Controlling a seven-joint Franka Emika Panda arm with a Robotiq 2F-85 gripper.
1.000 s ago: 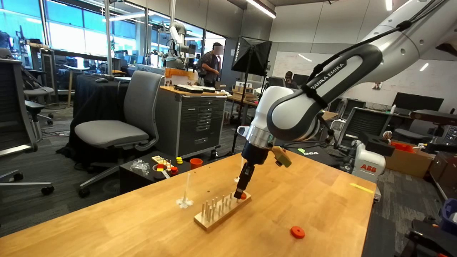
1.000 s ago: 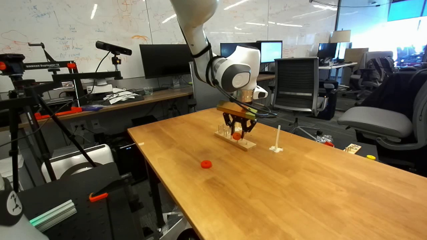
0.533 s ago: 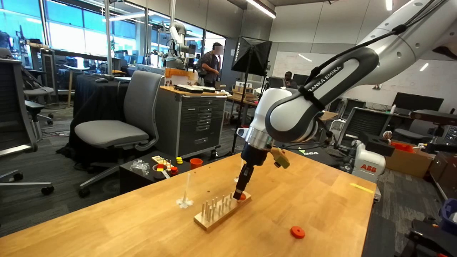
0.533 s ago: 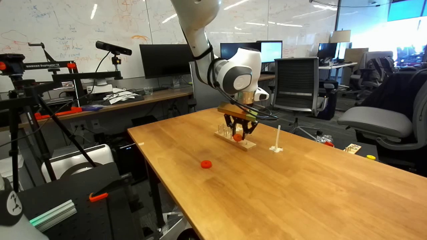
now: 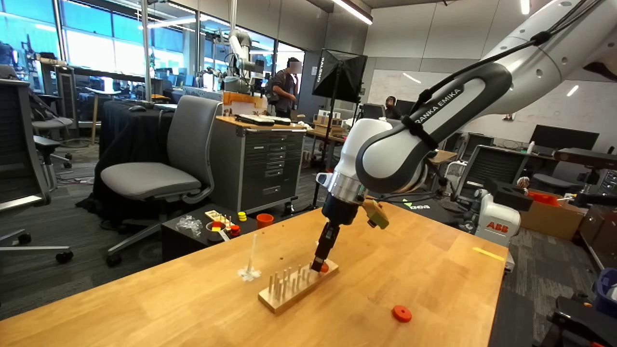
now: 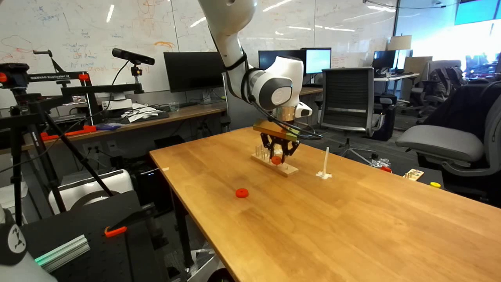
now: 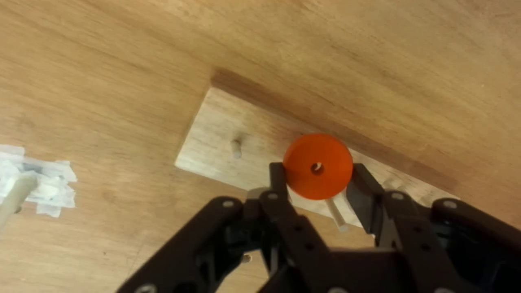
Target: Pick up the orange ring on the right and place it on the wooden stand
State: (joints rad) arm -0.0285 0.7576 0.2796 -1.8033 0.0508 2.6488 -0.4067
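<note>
Gripper [image 7: 318, 173] grasps one flat orange ring [image 7: 318, 154] over one rectangular pale-wood stand [image 7: 260, 144]; pegs [image 7: 236, 149] hard to count; second flat orange ring [image 5: 401, 313] on surface [image 5: 434, 260].

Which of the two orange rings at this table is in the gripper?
The orange ring over the wooden stand: the gripper grips it by opposite edges. The other orange ring lies flat on the tabletop, apart from gripper and stand.
</note>
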